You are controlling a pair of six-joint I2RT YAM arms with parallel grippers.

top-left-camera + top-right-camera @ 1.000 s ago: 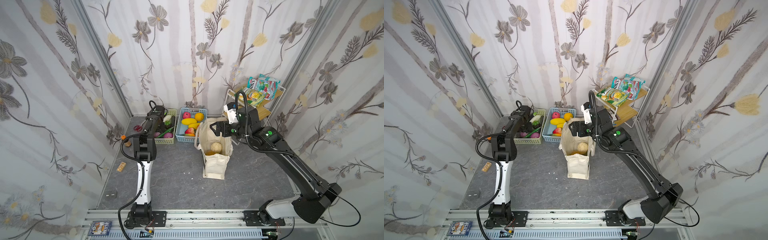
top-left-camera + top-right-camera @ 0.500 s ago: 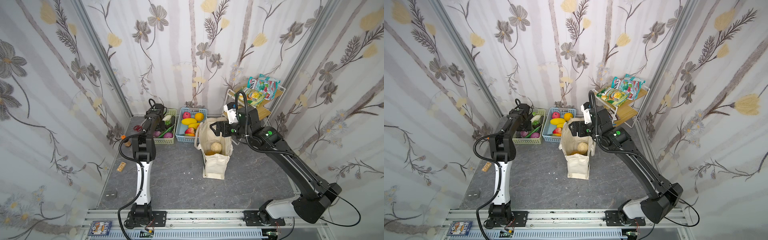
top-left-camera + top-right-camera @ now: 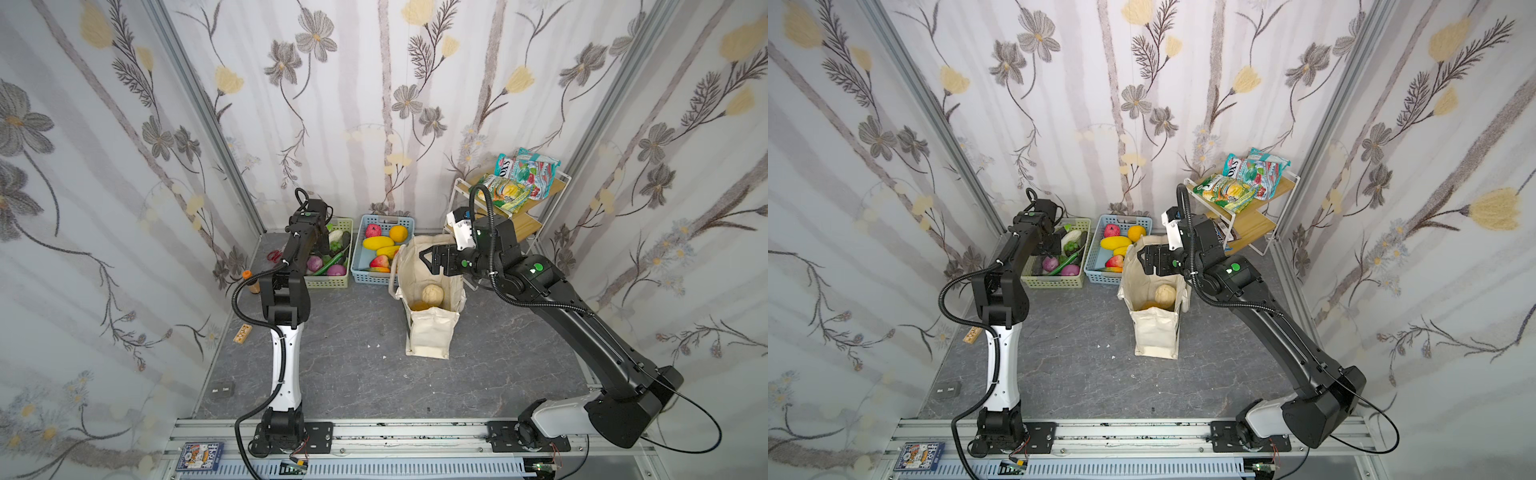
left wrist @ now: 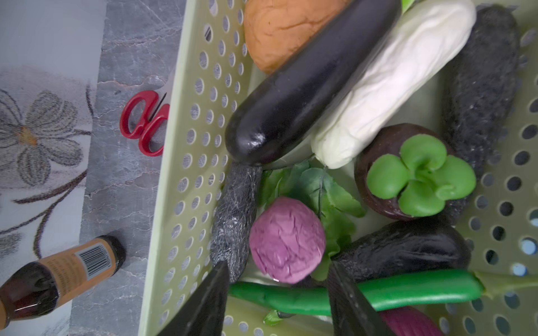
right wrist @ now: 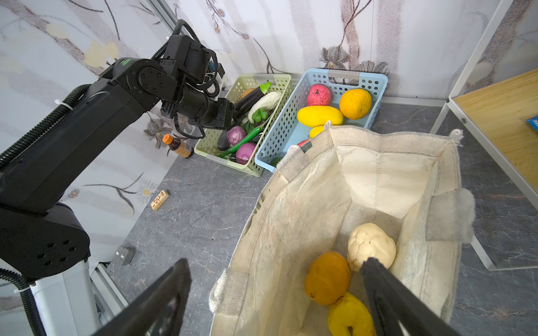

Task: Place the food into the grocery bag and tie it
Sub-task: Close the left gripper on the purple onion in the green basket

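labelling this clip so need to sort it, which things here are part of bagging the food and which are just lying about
Job: grocery bag, three fruits inside it, vegetables in the green basket, fruit in the blue basket, snack packets on the shelf.
Lying about: red scissors, sauce bottle, wooden block.

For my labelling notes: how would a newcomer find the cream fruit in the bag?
Find the cream canvas bag standing on the grey floor beside the blue basket. Three fruits lie inside; yours is the pale, lumpy ball, next to an orange one and a yellow one.
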